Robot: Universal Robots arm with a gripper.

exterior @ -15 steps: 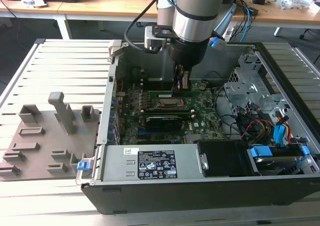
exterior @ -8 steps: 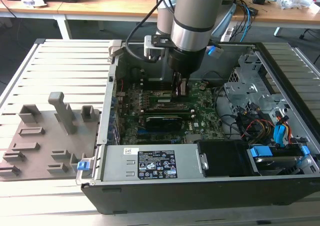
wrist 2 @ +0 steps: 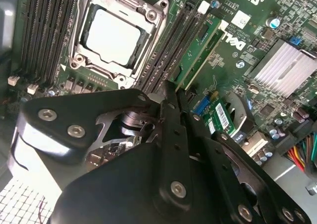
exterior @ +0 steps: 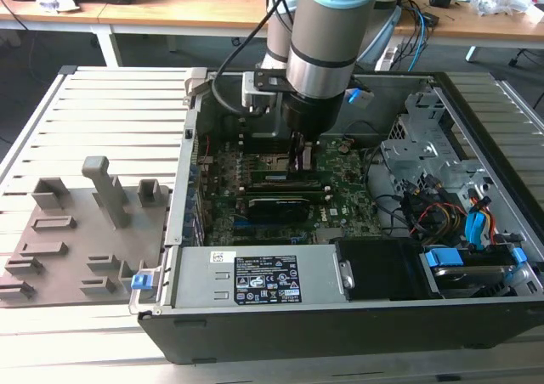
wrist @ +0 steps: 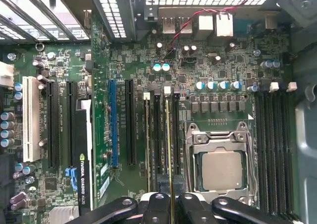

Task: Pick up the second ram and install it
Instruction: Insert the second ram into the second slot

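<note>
Even, bright overhead light; close-up black linkage perhaps slightly blurred.

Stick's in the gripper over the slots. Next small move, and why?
Probably a short straight push down: the gripper holds the memory stick edge-on along a slot beside the processor socket; whether it is seated I cannot tell.

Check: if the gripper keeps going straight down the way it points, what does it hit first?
Probably the RAM slots beside the CPU socket. The gripper points down at the motherboard, fingers shut on the second ram, edge-on over a slot. Remaining gap unclear.
</note>
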